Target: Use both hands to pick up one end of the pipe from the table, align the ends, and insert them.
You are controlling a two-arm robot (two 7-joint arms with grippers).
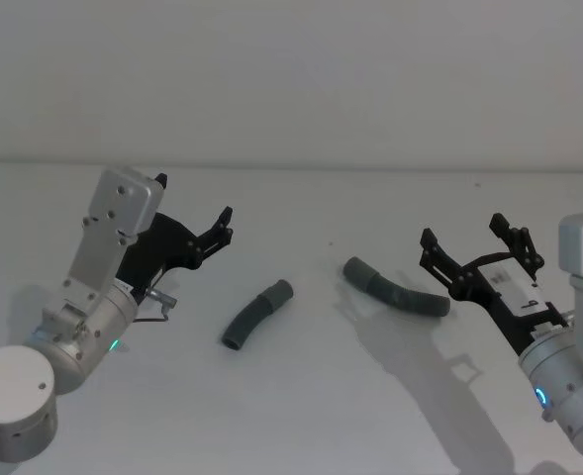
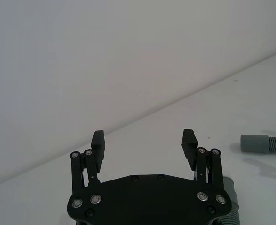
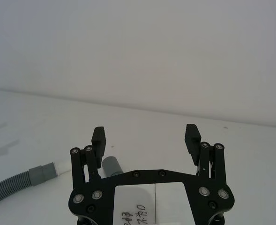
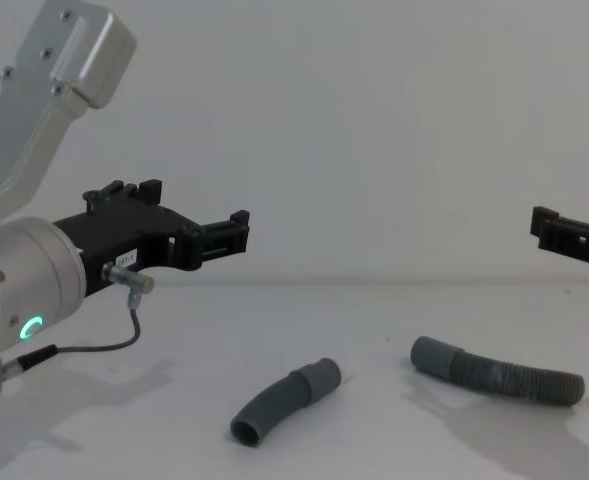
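Left hand and right hand hover (fingers spread wide), both angled inward.

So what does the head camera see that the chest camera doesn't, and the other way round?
Head view: from above, part of the right arm with its blue light, and the right gripper with fingers spread open. Chest view: side-on, how high both grippers hang above the table, clear of the hoses. Both: the left gripper, open, and the short curved hose and the longer hose lying apart, neither held.

Short hose, long hose: dark grey, ribbed. Left gripper, right gripper: black. Table: white. Green ring noted behind left gripper.
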